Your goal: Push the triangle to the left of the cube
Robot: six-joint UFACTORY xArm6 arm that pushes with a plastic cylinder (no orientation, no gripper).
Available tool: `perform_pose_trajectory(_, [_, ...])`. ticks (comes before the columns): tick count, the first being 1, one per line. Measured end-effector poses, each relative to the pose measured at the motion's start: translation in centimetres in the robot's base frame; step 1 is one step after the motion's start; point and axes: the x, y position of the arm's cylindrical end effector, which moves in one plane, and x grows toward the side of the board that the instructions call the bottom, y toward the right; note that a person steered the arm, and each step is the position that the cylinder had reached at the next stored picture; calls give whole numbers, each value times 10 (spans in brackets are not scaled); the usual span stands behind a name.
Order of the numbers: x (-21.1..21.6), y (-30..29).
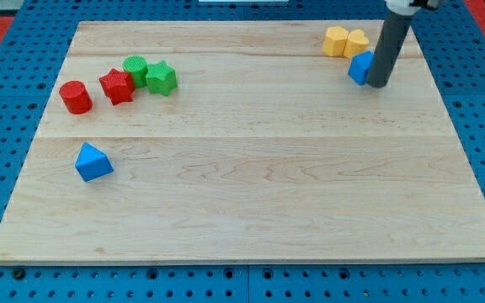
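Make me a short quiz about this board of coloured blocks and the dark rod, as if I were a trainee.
1. True or false: the blue triangle lies near the view's left edge of the wooden board.
2. Which block is my tip right beside? A) red cylinder B) blue cube C) green star
3. Fill in: just above the blue cube, at the view's top right, sit two ____ blocks.

Key: 1 true; 2 B; 3 yellow.
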Motion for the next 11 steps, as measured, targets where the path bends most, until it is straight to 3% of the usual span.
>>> perform_pose_trajectory(1, [2, -15])
perform_pose_trajectory(2, [96, -30])
perform_pose_trajectory(4, [240, -207])
perform_pose_trajectory(5, [274, -346])
perform_pose_trajectory(6, [211, -395])
perform_pose_trajectory(7, [150, -335])
perform_pose_trajectory(8, [154, -336])
perform_pose_trajectory(9, [218, -330])
perform_pose_trajectory(10, [200, -446])
perform_pose_trajectory(11, [155, -440])
